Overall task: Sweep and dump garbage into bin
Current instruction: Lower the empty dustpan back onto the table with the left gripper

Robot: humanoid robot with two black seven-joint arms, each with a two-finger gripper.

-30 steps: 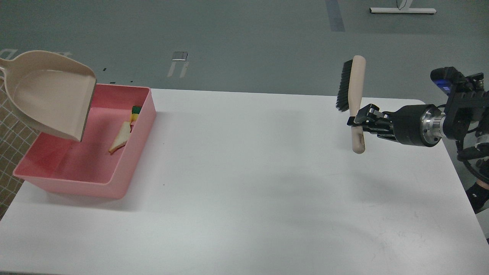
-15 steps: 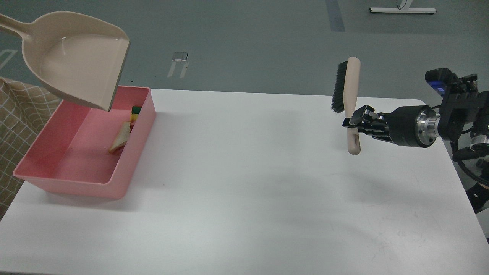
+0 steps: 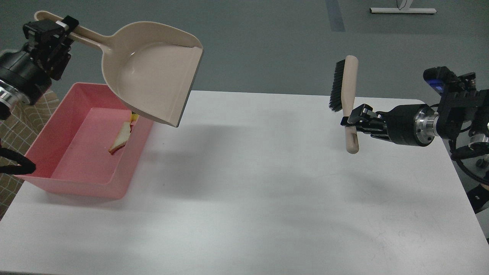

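Observation:
The pink bin (image 3: 72, 179) stands on the table's left side. The white bread slice (image 3: 121, 138) lies inside it near the right wall. Only a sliver of the yellow sponge piece (image 3: 133, 117) shows behind it; the dustpan hides the rest. My left gripper (image 3: 61, 28) is shut on the handle of the beige dustpan (image 3: 153, 72), which hangs empty in the air above the bin's far right corner, mouth toward the right. My right gripper (image 3: 353, 121) is shut on the handle of the beige brush (image 3: 345, 95), held upright above the table's right side, black bristles facing left.
The white table (image 3: 248, 183) carries the bin. A tan checked cloth (image 3: 15, 126) hangs off the table's left edge. A black cable (image 3: 15, 164) loops beside the bin's left rim. Grey floor lies beyond the far edge.
My left arm has swung the empty dustpan up and to the right, from over the bin's left part to above its right corner; the gripper came into view. The brush drifted slightly left.

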